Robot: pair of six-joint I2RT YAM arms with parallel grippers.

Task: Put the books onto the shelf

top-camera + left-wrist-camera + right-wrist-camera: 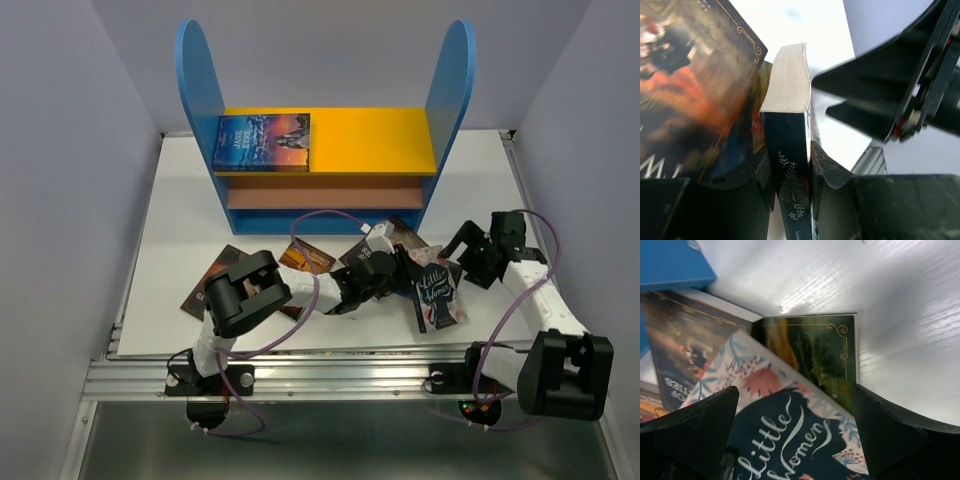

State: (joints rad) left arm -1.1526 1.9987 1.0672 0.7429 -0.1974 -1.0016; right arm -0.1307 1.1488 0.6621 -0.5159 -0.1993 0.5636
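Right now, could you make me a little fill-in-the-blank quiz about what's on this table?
1. One book lies flat on the shelf's ___ top board.
2. The left gripper pinches the navy book titled Little ___.
3. The right gripper faces that book with its jaws wide ___.
4. The shelf's two rounded side panels are ___.
Missing words: yellow, Women, open, blue.

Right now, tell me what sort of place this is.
Likely a robot test cell: a white tabletop boxed by bare pale walls, two arms bolted to an aluminium rail, one small blue-and-yellow shelf with paperbacks.
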